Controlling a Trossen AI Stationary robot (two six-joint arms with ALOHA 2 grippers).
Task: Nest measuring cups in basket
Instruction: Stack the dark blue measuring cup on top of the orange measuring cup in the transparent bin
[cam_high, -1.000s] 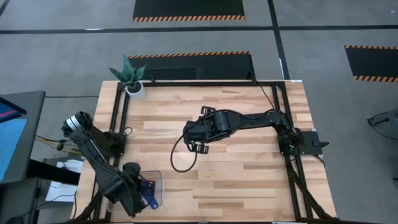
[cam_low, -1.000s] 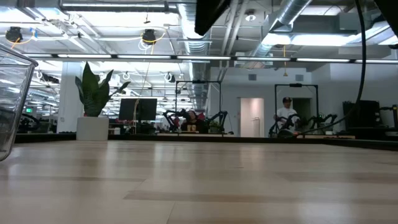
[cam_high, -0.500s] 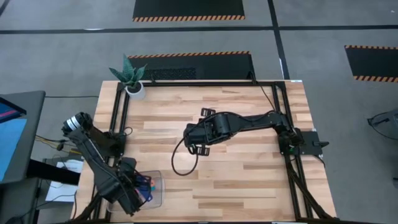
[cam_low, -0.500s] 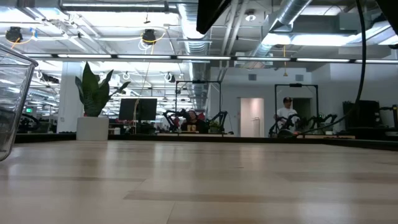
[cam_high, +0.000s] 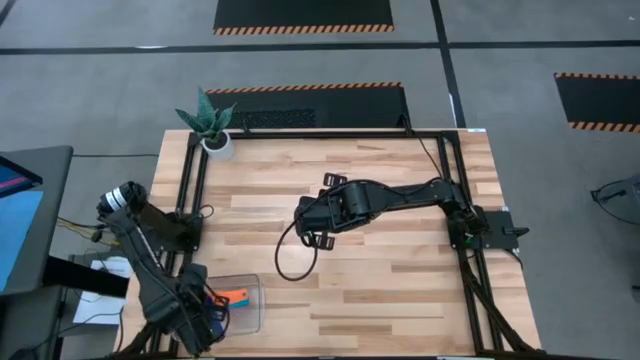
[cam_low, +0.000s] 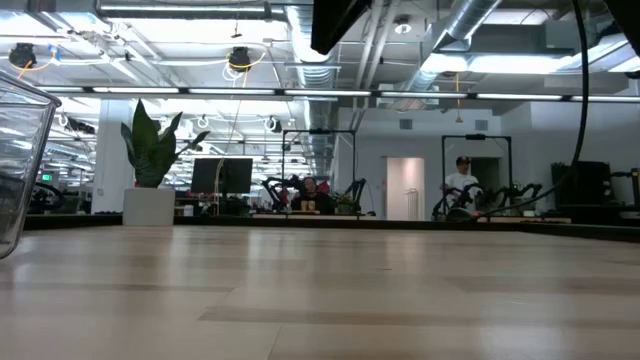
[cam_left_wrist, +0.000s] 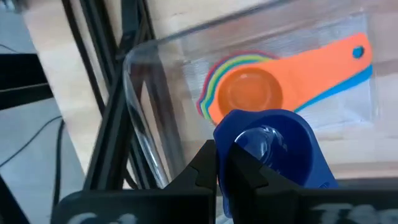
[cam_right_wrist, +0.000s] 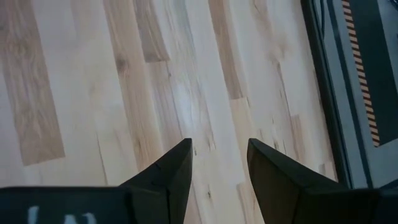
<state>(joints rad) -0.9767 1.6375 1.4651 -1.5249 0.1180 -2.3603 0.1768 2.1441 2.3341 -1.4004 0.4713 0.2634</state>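
Left gripper (cam_left_wrist: 219, 168) clamped on dark blue cup (cam_left_wrist: 273, 155), just above nested stack (cam_left_wrist: 242, 93) in basket (cam_left_wrist: 143, 81); stack handles point away. Right gripper (cam_right_wrist: 219, 163) open, empty, mid-table.

— How is the light where you are working?

— Even and bright from overhead. On my bench (cam_high: 380, 270) the shadows under my arms are soft and short. Level across the room, ceiling strip lights (cam_low: 300, 93) glare white, and the clear basket (cam_low: 18, 160) wall at the edge looks bent and streaky.

— Anything out of focus?

— Close up, the blue cup (cam_left_wrist: 273, 152) at my left end effector (cam_left_wrist: 222, 171) is blurred, and the basket's rim carries pale reflections.
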